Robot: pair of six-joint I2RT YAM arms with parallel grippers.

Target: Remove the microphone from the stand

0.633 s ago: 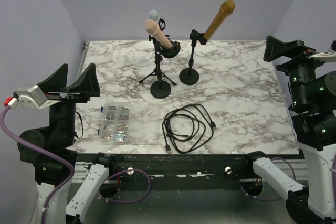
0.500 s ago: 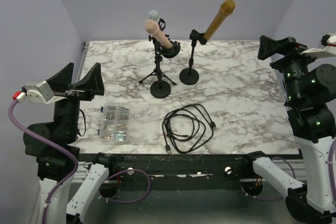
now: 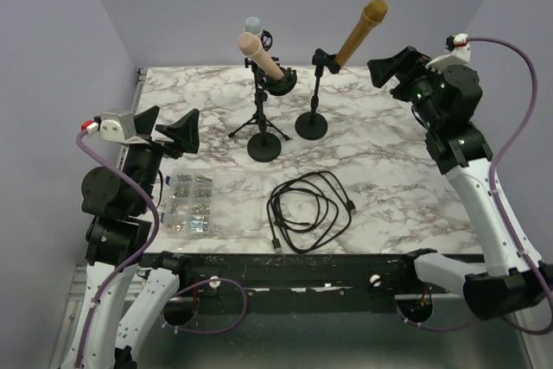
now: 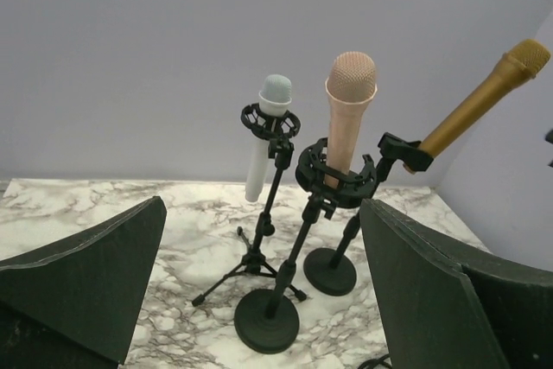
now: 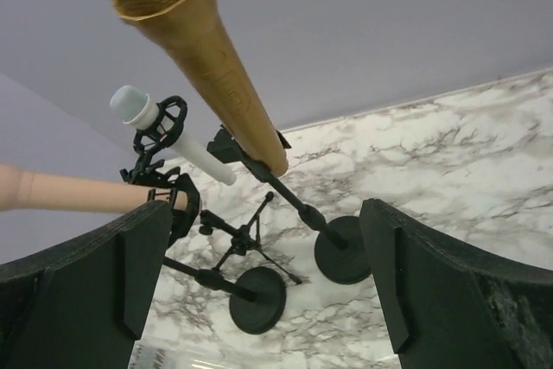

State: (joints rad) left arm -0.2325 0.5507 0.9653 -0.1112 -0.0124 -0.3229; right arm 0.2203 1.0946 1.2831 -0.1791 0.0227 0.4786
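Gold microphone clipped on stand, far part of surface, head leaning toward 1 o'clock. Right jaws wide apart, empty, nearer: microphone at 10 o'clock. Left jaws apart too, well off.

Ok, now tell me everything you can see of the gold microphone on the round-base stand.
The gold, metallic-looking handheld microphone has a mesh-grille head and a smooth body tapering toward its lower end. It is tilted, head up and leaning right in the top view, its lower end held in the black clip of a slim black stand with a round flat base standing at the back of the white marble table. Only the clip touches it; no cable is visible on it.
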